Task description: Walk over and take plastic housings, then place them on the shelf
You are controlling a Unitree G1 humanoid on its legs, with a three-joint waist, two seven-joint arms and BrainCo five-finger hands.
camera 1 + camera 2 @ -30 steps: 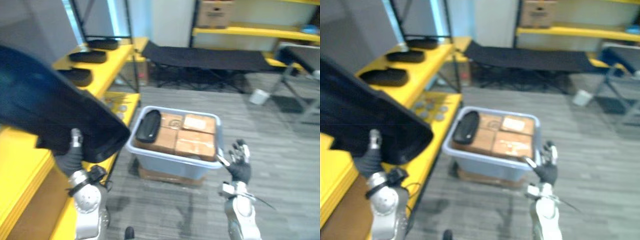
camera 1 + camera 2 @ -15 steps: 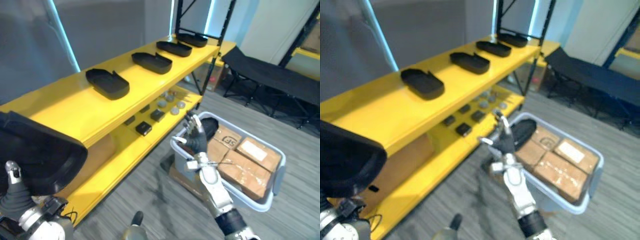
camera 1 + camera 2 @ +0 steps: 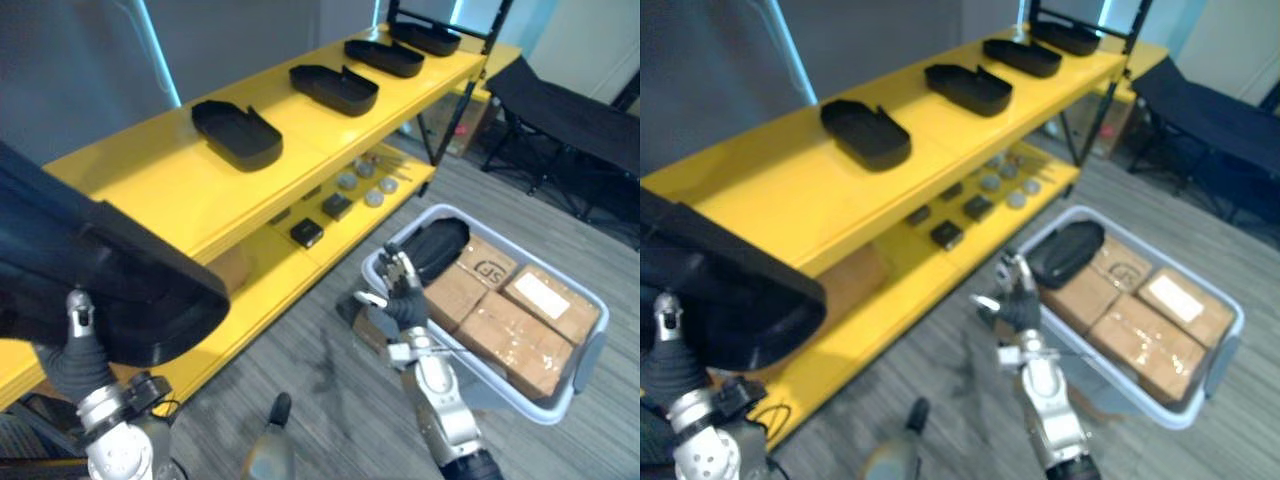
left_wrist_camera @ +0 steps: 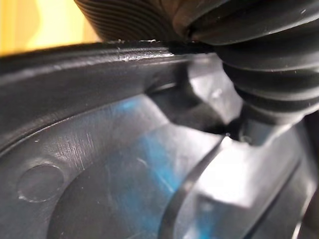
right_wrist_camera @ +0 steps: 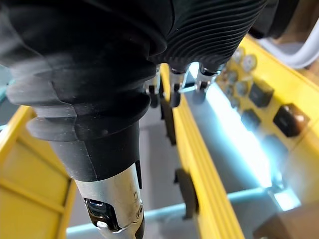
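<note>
A large black plastic housing (image 3: 90, 270) is held up at the left, over the near end of the yellow shelf top (image 3: 180, 190). My left hand (image 3: 75, 350) grips its lower edge, thumb up against the rim; the left wrist view shows the housing's inner wall (image 4: 99, 169) from very close. Several smaller black housings (image 3: 237, 132) lie in a row along the shelf top. Another black housing (image 3: 435, 248) lies in the grey bin (image 3: 585, 350). My right hand (image 3: 400, 292) hangs open by the bin's near corner, holding nothing, its fingers (image 5: 172, 92) straight.
Cardboard boxes (image 3: 515, 335) fill most of the bin. The lower shelf (image 3: 290, 275) carries small dark and round parts (image 3: 307, 233). A black cot (image 3: 580, 110) stands at the back right. Grey floor runs between the shelf and the bin.
The whole picture has shifted as the camera moved. The housing in my left hand now sits higher and larger against the shelf's near end. My right hand stays open by the bin.
</note>
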